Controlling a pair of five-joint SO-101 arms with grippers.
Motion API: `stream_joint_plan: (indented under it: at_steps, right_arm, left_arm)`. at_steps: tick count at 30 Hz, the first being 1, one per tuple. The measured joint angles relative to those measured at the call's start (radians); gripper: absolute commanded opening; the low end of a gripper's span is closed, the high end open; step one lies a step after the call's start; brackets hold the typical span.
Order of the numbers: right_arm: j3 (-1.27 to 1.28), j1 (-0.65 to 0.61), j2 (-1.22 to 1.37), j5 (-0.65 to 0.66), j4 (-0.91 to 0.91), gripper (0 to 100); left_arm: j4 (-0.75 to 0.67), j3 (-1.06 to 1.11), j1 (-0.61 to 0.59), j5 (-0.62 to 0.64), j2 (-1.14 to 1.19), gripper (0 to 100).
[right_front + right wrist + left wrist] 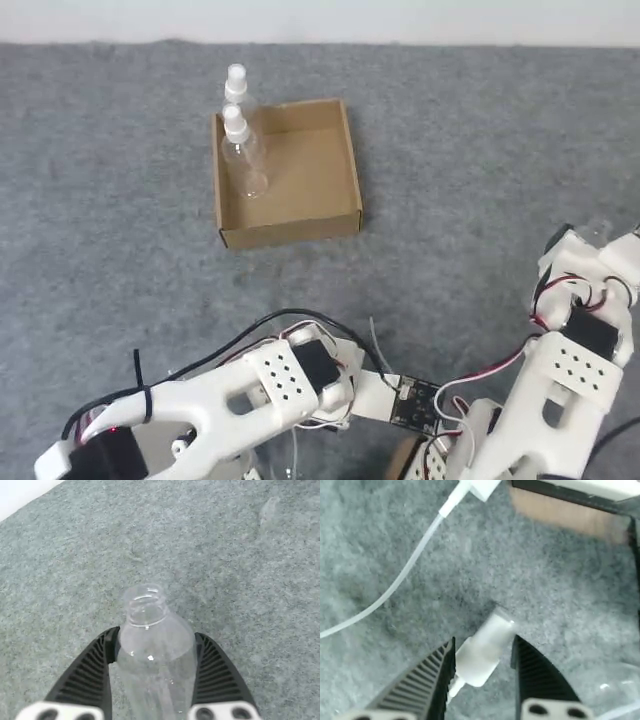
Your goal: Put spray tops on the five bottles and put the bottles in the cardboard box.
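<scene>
My left gripper (483, 641) is closing on a white spray top (482, 655) just above the grey carpet, with its thin tube trailing back between the fingers. My right gripper (156, 634) is shut on a clear bottle (152, 645) with an open neck and no top. In the high view the cardboard box (300, 225) stands at the far middle. Two capped bottles (243, 150) stand in its far left corner. The right arm (580, 300) is at the near right. The left arm (270, 385) stretches across the near edge.
A second spray top (475, 486) with a long tube (395, 585) lies on the carpet beyond my left gripper. Another clear bottle (615, 680) lies beside my left gripper. A brown block (560, 515) sits under the other arm's base. Open carpet lies between the arms and the box.
</scene>
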Motion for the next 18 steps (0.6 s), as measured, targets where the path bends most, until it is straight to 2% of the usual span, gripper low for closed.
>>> stream_joint_plan:
  at_steps: [7, 18]
  right_arm:
    - [0.0, 0.0, 0.0, 0.0, 0.0, 0.9]
    - [0.0, 0.0, 0.0, 0.0, 0.0, 0.9]
  left_arm:
    - [0.0, 0.0, -0.002, -0.002, 0.0, 8]
    - [0.0, 0.0, -0.126, 0.0, 0.0, 8]
